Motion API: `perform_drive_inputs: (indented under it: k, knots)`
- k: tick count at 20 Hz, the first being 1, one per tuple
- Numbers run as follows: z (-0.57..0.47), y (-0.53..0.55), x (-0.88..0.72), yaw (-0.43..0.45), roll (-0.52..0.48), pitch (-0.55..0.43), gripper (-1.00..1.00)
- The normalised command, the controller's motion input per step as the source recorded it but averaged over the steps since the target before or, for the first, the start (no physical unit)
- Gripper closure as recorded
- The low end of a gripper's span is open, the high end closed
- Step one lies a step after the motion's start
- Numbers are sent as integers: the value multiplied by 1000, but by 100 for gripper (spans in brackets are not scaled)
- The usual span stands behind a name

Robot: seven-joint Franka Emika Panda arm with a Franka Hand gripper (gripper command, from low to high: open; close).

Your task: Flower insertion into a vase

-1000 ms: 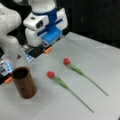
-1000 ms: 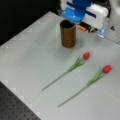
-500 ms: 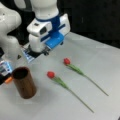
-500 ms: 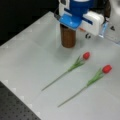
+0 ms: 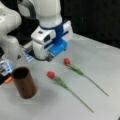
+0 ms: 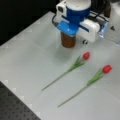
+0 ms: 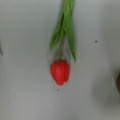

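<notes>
Vase [image 5: 23, 85] empty. Both tulips [image 5: 50, 74] [image 5: 66, 61] flat on table [image 6: 30, 60], none inserted. Gripper [image 5: 47, 59] above them, holding nothing; jaws fully open.

- The vase [image 5: 23, 85] [image 6: 68, 40] has a dark brown, wood-look surface with a dull sheen in both front views.
- The counter [image 5: 100, 65] [image 6: 30, 57] [image 7: 25, 95] is pale grey, smooth and matt, with a few small dark specks in the wrist view.
- The two flowers have red heads [image 5: 50, 74] [image 5: 66, 61] [image 6: 86, 55] [image 6: 107, 68] [image 7: 60, 72] that look smooth and slightly waxy, and green stems and leaves [image 7: 65, 30] with a soft matt look.
- The arm's housing [image 5: 47, 12] [image 6: 77, 3] looks like smooth white plastic with a light gloss, and the blue parts [image 5: 58, 47] [image 6: 68, 27] above the tool look like smooth plastic too.
- A dark perforated board [image 6: 15, 110] at a front view's bottom left looks matt.
</notes>
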Motion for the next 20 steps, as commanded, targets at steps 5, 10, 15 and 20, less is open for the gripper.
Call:
perform_drive_inputs:
  k: [5, 10, 15, 20]
  knots:
    - [-261, -107, 159, 26, 70, -25, -100]
    - [-288, -112, 121, 25, 92, 5, -100]
    - [-397, -127, 193, 7, 79, -34, -100]
    - [-313, -117, 148, 9, 79, -29, -100]
